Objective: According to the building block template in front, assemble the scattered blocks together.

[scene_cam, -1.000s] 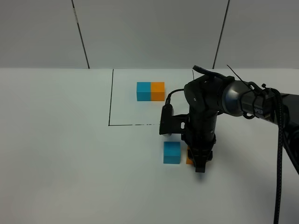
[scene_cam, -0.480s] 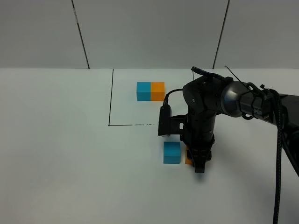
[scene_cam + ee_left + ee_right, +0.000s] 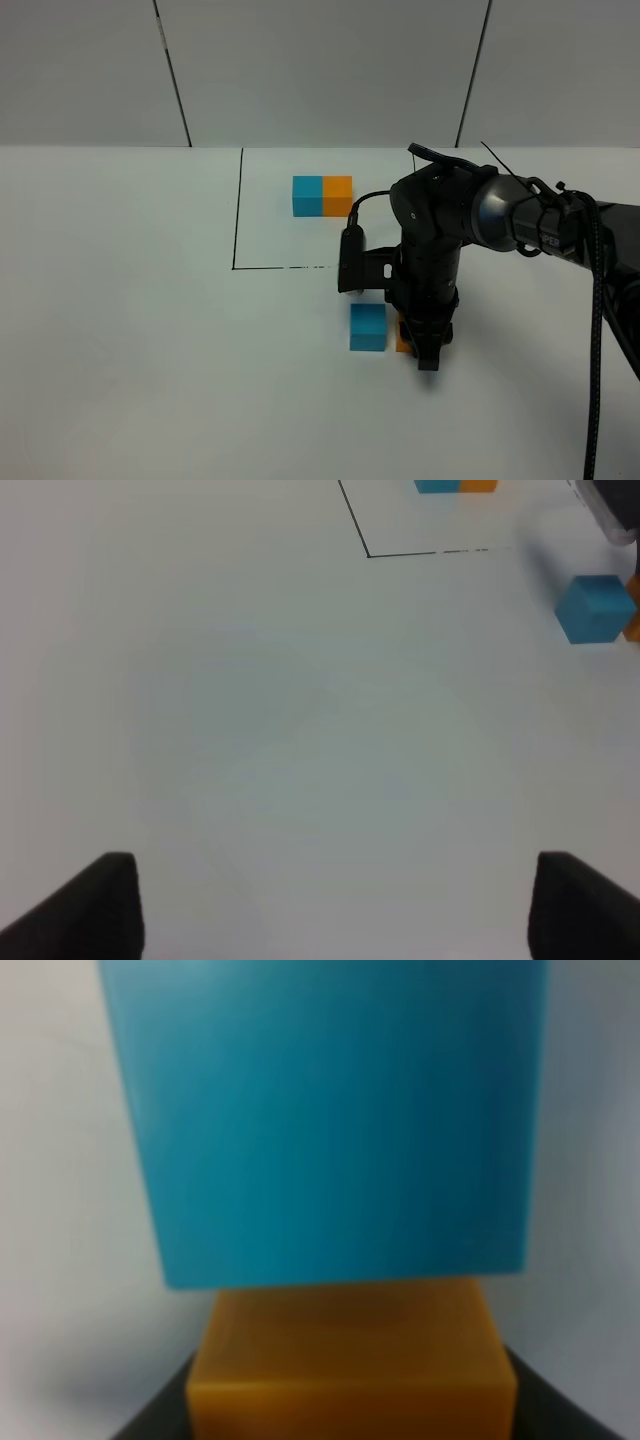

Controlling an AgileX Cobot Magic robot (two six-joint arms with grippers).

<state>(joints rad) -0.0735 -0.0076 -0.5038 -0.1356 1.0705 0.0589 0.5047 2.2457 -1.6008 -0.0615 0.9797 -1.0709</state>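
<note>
So you've got the white table point(image 3: 120, 350) filling basically the whole overhead cam, and I'll place everything off the building block template point(image 3: 322, 196), the short blue+orange bar. The right arm point(image 3: 520, 215) is the next biggest thing: it comes in from the right of the template and bends down to a spot on the camera side of it. The black outline point(image 3: 236, 220) drawn on the table has the template inside it, toward the far side. Now the scattered blocks. The blue cube point(image 3: 368, 328) sits camera-side of the template and a bit to its right, outside the outline. The orange cube point(image 3: 350, 1360) is also camera-side of the template and further right again, so it's the same colour order as the template, but the arm mostly hides it from overhead. In the right wrist cam it looks pressed to the blue one or a hair off, can't tell which. The right gripper point(image 3: 428, 355) is down at table level right on that orange cube, closed only to about the cube's width. Afaict the cube sits between the fingers. The left gripper point(image 3: 350, 910) hangs over bare table well away from the template, fingers point(image 3: 90, 910) spread wide w/ nothing between them.
</note>
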